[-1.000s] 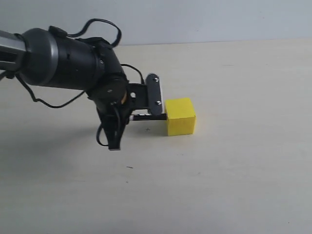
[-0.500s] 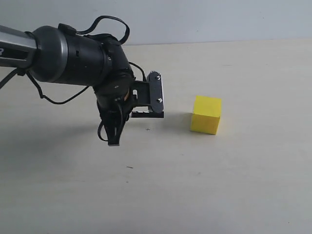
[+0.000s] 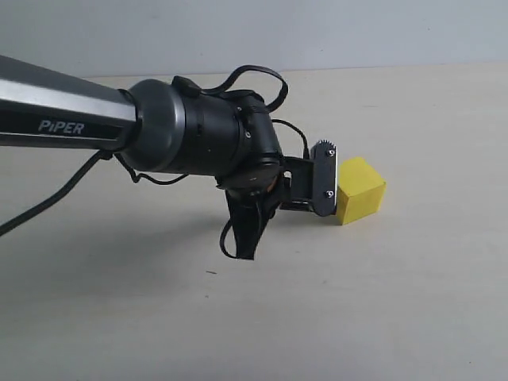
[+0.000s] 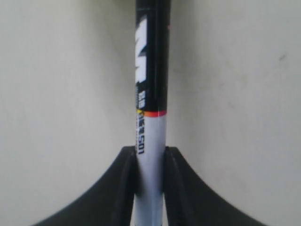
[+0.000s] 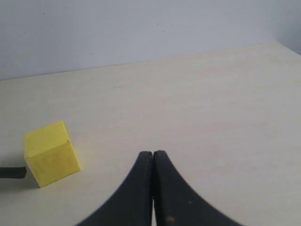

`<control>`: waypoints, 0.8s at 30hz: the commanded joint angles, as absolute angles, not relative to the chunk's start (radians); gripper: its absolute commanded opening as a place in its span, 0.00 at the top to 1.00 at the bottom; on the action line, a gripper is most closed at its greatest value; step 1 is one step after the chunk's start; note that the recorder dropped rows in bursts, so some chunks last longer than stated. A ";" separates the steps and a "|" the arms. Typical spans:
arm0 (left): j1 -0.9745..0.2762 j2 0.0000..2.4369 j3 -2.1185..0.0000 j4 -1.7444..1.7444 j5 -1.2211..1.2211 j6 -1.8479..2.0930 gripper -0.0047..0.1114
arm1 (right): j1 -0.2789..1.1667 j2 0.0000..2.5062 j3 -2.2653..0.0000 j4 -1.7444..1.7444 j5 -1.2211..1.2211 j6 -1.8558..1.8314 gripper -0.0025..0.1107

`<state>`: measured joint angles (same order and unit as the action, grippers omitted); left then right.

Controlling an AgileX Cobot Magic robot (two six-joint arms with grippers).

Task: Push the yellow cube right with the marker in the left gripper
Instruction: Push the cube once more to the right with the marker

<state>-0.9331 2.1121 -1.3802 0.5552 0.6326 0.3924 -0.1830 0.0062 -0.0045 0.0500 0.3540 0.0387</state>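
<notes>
Bare bench (image 3: 381, 317) nearest me, nothing on it to snag. Then the left gripper (image 3: 305, 197), low over the surface, its fingers (image 4: 126, 172) clamped on the white barrel of the marker (image 4: 150, 94). The black capped length runs out ahead of them. From the side the marker is mostly hidden behind the toothed disc (image 3: 325, 178), which overlaps the near-left edge of the cube (image 3: 361, 190). Risks, as I judge them: the cube sits turned, a corner towards the tool rather than a flat face, so a push landing off-centre would likely spin it instead of sliding it right. The tip could also skid off along a slanted face and pass by. The marker is held at one narrow spot only, so side load might swivel it in the grip. The disc could reach the cube before the marker does. From the far side, the marker's black end shows just at the cube's lower edge; cannot tell if it touches. Cube itself: bright yellow, plain faces, sharp edges, flat on the bench, right of the gripper, undamaged. Off to the right, the right gripper (image 5: 153, 157) has its fingers closed on nothing, well apart from the cube.
</notes>
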 commanded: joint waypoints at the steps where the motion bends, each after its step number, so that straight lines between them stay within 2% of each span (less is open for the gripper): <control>1: -0.910 2.112 -1.384 0.570 0.762 0.352 0.96 | -0.187 0.000 0.000 0.050 0.344 0.038 0.98; 7: -0.878 2.119 -1.384 0.576 0.765 0.305 0.96 | -0.187 0.000 0.000 0.050 0.344 0.038 0.98; 14: -0.901 2.162 -1.423 0.571 0.530 0.270 0.96 | -0.187 0.000 0.000 0.050 0.344 0.038 0.98; 24: -0.901 2.175 -1.481 0.572 0.733 0.227 0.96 | -0.187 0.000 0.000 0.050 0.344 0.038 0.98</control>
<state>-0.8996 2.1787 -1.4801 0.5730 0.6732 0.2424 -0.1830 0.0062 -0.0045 0.0500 0.3540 0.0387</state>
